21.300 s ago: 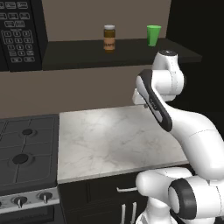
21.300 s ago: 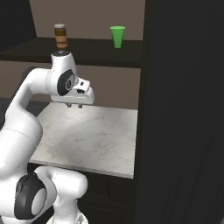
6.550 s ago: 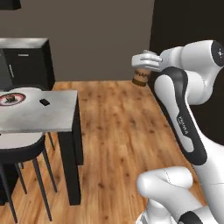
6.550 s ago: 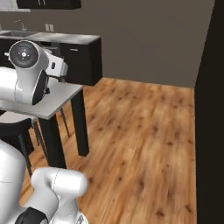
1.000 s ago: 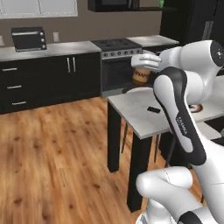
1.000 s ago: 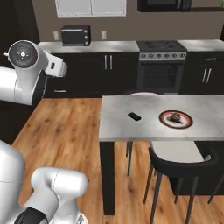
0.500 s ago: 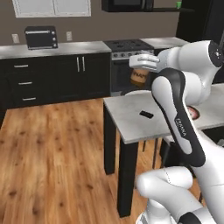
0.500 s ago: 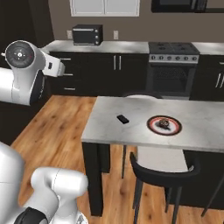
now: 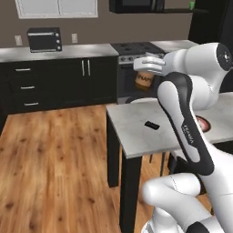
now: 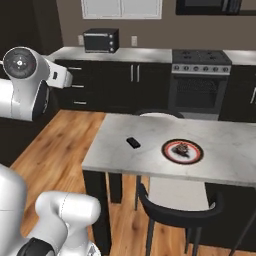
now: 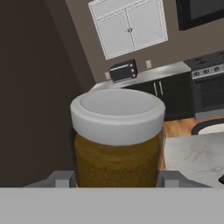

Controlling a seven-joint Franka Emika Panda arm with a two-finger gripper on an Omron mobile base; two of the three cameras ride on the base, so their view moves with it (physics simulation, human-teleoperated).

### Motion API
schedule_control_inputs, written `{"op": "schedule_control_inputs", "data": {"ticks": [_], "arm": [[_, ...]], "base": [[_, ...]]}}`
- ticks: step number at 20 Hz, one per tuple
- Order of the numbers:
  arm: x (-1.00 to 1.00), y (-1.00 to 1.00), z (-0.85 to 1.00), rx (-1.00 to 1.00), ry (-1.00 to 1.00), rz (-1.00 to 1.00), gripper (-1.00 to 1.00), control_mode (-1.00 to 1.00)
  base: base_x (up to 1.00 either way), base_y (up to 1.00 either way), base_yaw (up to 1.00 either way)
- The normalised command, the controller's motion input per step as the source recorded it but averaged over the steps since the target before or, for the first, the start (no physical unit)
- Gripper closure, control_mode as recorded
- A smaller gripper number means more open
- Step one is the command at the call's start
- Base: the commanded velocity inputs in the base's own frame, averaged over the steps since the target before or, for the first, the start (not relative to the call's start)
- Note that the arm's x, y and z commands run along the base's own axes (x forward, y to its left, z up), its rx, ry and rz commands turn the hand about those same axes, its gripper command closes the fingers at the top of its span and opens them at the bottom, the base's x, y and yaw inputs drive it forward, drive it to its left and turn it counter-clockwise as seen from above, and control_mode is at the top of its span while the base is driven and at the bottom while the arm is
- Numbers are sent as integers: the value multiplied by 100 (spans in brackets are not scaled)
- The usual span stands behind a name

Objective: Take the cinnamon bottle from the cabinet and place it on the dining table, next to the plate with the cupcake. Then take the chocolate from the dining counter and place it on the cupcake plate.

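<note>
The pincer (image 9: pixel 146 78) is closed on the cinnamon bottle (image 9: pixel 144 79), holding it upright in the air by the left end of the marble counter (image 10: pixel 150 145), where the chocolate (image 10: pixel 133 142) lies at 9 o'clock of the cupcake plate (image 10: pixel 182 151), apart.

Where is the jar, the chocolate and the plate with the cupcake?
jar (image 11: pixel 117 131): hand view, on its glass body just under the pale lid.
chocolate (image 10: pixel 133 142): right base view, middle of the bar.
plate (image 10: pixel 170 155): right base view, on its near-left rim.
</note>
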Motion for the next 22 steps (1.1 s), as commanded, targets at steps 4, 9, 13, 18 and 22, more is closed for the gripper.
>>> {"op": "schedule_control_inputs", "data": {"ticks": [4, 9, 13, 18, 22], "arm": [[0, 0, 0, 0, 0, 0, 100, 100], [0, 0, 0, 0, 0, 0, 100, 100], [0, 0, 0, 0, 0, 0, 100, 100], [0, 0, 0, 0, 0, 0, 100, 100], [2, 0, 0, 0, 0, 0, 100, -100]], "base": [[52, -37, 4], [11, -35, 4], [10, -26, 0], [8, -14, 1], [6, 0, 0]]}}
